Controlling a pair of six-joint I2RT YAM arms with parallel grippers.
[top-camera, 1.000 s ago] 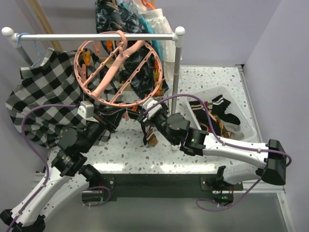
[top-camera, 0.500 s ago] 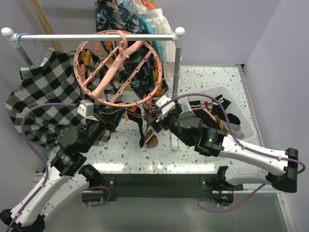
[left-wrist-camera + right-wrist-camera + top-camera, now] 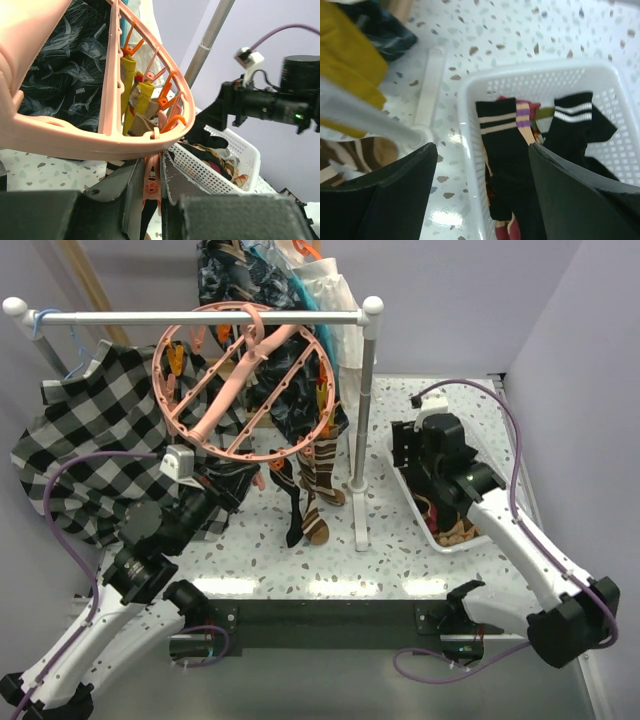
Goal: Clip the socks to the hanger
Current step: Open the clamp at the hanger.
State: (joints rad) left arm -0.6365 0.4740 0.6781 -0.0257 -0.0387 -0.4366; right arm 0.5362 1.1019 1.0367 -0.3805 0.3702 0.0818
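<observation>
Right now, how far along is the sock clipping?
Done: yellow socks and a brown striped sock hang from the hanger. In hand: the left pincer grips a clip below it; the right pincer is open over the basket. Left: the black socks in that basket.

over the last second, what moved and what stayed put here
The right gripper drew away from the brown striped sock, which hangs below the hanger. It swung right and now stands open over the basket. The left gripper stayed shut on a clip at the hanger's lower rim, and the hanger did not shift.
</observation>
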